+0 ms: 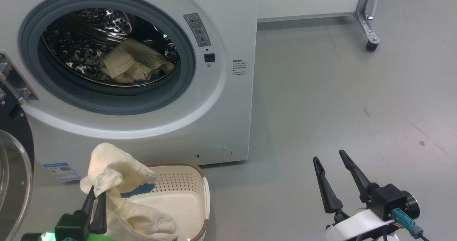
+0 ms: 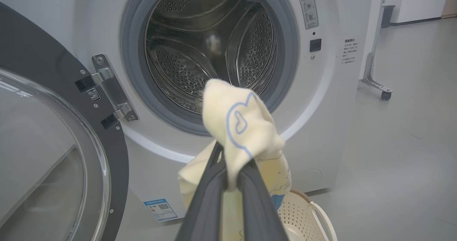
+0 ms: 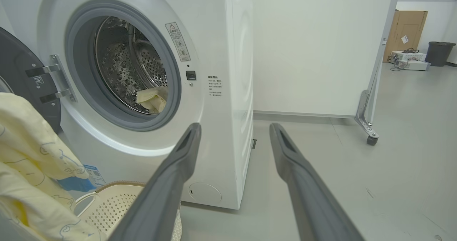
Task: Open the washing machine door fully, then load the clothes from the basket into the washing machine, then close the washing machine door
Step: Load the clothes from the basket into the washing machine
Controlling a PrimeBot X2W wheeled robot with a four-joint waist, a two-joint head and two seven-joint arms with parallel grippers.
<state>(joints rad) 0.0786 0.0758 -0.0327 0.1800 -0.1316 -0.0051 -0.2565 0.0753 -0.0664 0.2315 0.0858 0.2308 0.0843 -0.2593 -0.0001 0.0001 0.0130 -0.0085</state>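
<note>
The washing machine (image 1: 228, 101) stands with its door (image 1: 22, 137) swung open to the left. One piece of the clothes (image 1: 134, 64), cream-yellow, lies in the steel drum (image 2: 210, 55). My left gripper (image 1: 97, 197) is shut on another cream garment (image 1: 114, 169) with blue line drawings, holding it up over the basket (image 1: 178, 180). In the left wrist view the garment (image 2: 242, 123) bunches above the pinching fingers (image 2: 210, 198), in front of the drum opening. My right gripper (image 1: 329, 155) hovers open over the floor to the right, with nothing in it (image 3: 234, 126).
A white panel on a metal leg with a caster (image 1: 371, 45) stands behind and to the right of the machine. A cardboard box (image 3: 405, 30) and a dark bin (image 3: 440, 52) sit far off. Grey floor (image 1: 339, 101) stretches to the right.
</note>
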